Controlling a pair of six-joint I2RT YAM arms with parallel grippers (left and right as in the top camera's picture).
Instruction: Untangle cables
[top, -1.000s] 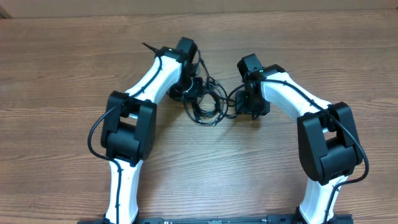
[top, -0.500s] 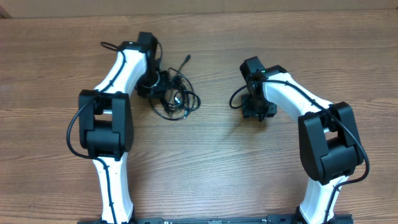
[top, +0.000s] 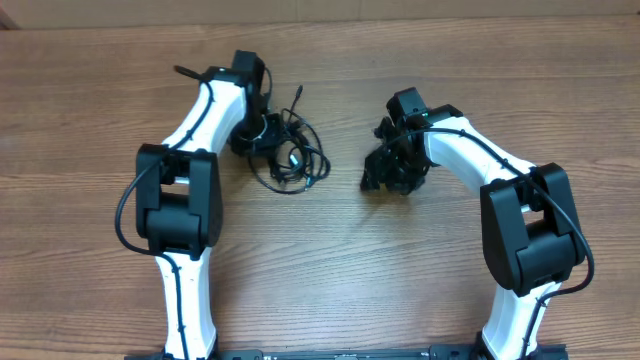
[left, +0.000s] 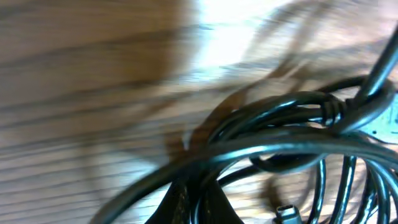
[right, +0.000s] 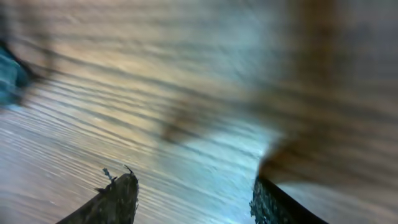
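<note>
Cables in a tangled knot near the middle of the bench, pinched in the left claw. Right claw spread, well apart.

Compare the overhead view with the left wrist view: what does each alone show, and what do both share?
Only overhead: the right gripper, standing apart from the tangle, and the tangle's whole outline beside the left gripper. Only left wrist: a close look at looped strands and a small plug. Shared: the cables lying on the wooden table.
</note>
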